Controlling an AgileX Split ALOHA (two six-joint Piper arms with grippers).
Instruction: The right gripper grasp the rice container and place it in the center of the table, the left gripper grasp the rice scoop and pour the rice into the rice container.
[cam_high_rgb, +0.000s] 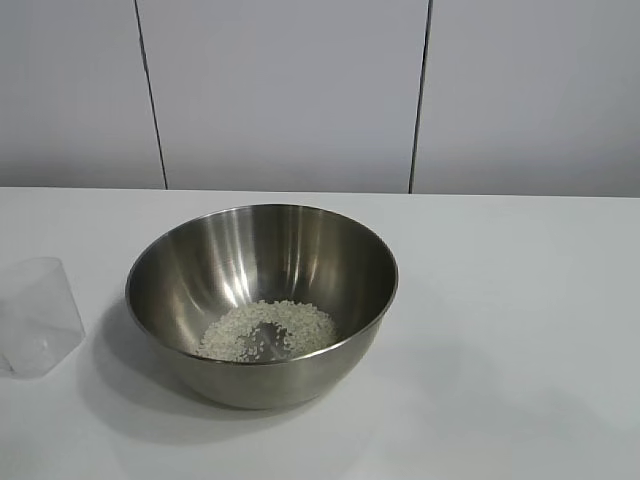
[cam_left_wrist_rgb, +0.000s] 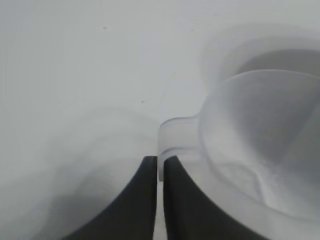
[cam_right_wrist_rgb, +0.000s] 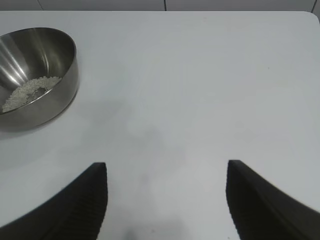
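The rice container (cam_high_rgb: 262, 300), a big steel bowl, stands mid-table with a loose heap of rice (cam_high_rgb: 268, 330) in its bottom. The rice scoop (cam_high_rgb: 40, 315), a clear plastic cup, is held tilted and empty at the far left. In the left wrist view the left gripper (cam_left_wrist_rgb: 160, 159) has its two black fingers close together on the handle of the rice scoop (cam_left_wrist_rgb: 260, 140). The right gripper (cam_right_wrist_rgb: 166, 172) hangs open over bare table, well apart from the rice container (cam_right_wrist_rgb: 35, 75) and its rice (cam_right_wrist_rgb: 30, 92). Neither gripper shows in the exterior view.
A pale panelled wall (cam_high_rgb: 290, 90) runs behind the table's far edge. White tabletop stretches to the right of the bowl and in front of it. The table's rounded far corner (cam_right_wrist_rgb: 310, 17) shows in the right wrist view.
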